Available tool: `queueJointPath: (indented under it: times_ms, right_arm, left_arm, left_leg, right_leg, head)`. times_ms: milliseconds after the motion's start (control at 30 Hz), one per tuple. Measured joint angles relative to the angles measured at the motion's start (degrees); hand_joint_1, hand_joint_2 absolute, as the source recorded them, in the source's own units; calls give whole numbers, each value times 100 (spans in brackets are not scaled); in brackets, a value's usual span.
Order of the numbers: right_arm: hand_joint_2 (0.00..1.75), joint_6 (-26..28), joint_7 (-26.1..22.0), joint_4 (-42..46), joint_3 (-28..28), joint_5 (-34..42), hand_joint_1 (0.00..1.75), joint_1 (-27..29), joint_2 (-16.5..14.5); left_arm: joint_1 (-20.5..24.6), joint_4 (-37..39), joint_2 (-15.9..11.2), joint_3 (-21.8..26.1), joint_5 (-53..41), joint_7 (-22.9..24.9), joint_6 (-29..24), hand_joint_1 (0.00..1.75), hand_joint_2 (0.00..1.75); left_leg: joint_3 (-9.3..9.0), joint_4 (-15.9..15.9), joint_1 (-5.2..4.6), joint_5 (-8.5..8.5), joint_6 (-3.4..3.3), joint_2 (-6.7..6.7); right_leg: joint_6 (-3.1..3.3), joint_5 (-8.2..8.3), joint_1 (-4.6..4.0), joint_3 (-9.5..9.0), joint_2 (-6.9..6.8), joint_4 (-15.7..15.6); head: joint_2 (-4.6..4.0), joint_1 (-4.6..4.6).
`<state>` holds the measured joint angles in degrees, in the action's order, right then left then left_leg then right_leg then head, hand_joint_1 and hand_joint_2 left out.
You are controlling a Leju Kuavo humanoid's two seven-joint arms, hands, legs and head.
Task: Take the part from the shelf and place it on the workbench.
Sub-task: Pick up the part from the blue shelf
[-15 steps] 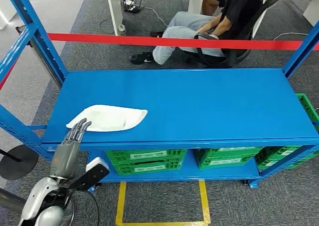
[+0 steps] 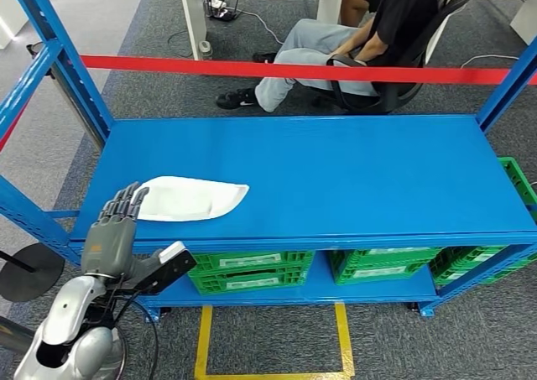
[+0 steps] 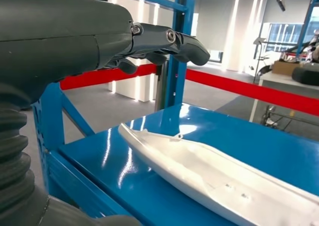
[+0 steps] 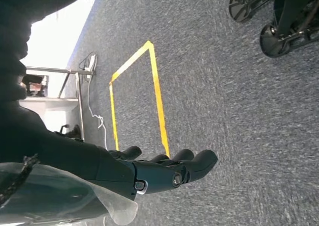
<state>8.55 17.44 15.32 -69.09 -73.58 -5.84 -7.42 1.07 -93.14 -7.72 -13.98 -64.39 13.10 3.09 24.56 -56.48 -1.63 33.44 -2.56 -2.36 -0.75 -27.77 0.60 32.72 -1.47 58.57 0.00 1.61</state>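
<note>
Since the earlier frame, the left hand [image 2: 114, 233] has risen and advanced, so it now covers more of the near left end of the part [image 2: 190, 199] in the head view, where before its fingertips reached just over the edge. That hand holds nothing; its fingers are extended and slightly apart, palm down. From the left wrist view, the fingers [image 3: 165, 39] extend above the shelf [image 3: 112, 161] and above the part [image 3: 211, 173], with a visible gap between them and the white surface; contact is not established. The right hand [image 4: 150, 173] hangs over grey carpet [image 4: 244, 111] near a yellow floor marking [image 4: 158, 96], fingers extended and empty. The part is a long, flat white moulding, tapered at both ends, lying on the left section of the blue shelf [image 2: 355, 179] close to the front edge, its long axis parallel to that edge. Below the shelf, green crates [image 2: 253, 269] sit on the lower tier. Yellow tape [image 2: 205, 338] marks the floor in front of the rack. Beyond the shelf, a red bar [image 2: 253, 65] spans the rear of the rack. Behind it, a person [image 2: 341, 44] is seated on a dark chair [image 2: 411, 61], beside a white table leg [image 2: 193, 15].
</note>
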Motion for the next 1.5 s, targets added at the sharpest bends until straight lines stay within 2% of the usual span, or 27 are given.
queueJointPath:
  times_ms: [567,1000,1500]
  right_arm:
    - [175,-9,0,-63,-20,-69,0,-23,-15]
    - [175,7,0,-66,-20,-102,0,-33,-15]
    - [175,10,0,-87,-1,-190,0,-51,-15]
  left_arm:
    - [607,781,-15,-175,-78,27,165,0,175]
    - [987,1399,143,-415,-161,80,190,0,175]
    - [1420,2226,211,-358,-110,183,119,0,175]
  left_leg:
    - [-1,-1,-1,0,0,0]
    - [-1,-1,-1,0,0,0]
    - [0,-1,-1,-1,0,0]
  right_leg:
    - [0,0,0,0,0,0]
    - [0,0,0,0,1,0]
    - [0,1,0,-1,0,0]
  head:
    - [0,1]
    - [0,0]
    - [0,1]
